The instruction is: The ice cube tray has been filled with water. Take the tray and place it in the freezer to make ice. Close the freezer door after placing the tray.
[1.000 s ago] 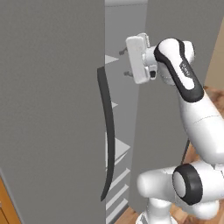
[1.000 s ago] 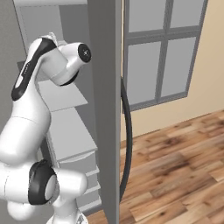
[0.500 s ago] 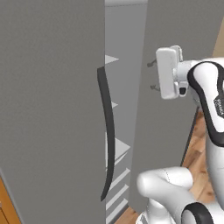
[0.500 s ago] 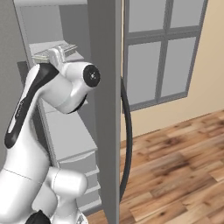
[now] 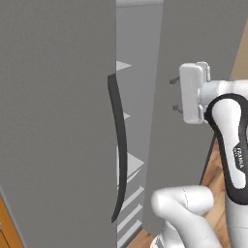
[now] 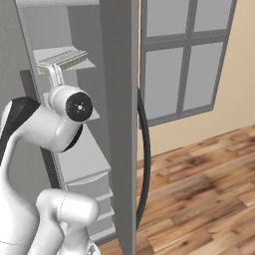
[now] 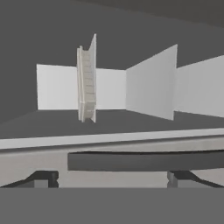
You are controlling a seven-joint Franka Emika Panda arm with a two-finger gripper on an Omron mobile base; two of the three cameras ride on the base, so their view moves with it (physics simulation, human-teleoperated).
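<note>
The ice cube tray (image 6: 65, 60), pale with a grid of small cells, lies on an upper shelf inside the freezer (image 6: 79, 30). In the hand view the tray (image 7: 86, 85) appears turned on end, near the front edge of its shelf. My gripper (image 5: 174, 95) hangs outside the compartment, right of the opening, open and holding nothing. Its two dark fingertips (image 7: 44, 176) stand wide apart, the gripper (image 7: 111, 177) facing the interior. A dark door handle (image 7: 144, 161) lies across just ahead of the tips. The freezer door (image 6: 119, 124) stands open.
The grey door panel (image 5: 58, 121) with its long curved handle (image 5: 118, 160) stands left of the opening. White shelves (image 5: 131, 162) step down inside. A second handle (image 6: 144, 169) hangs off the edge-on door. Wooden floor (image 6: 199, 199) and a window (image 6: 182, 64) lie to the right.
My arm has drawn back out of the freezer and swung to the right of the opening. The tray stays on its shelf. The gripper remains open.
</note>
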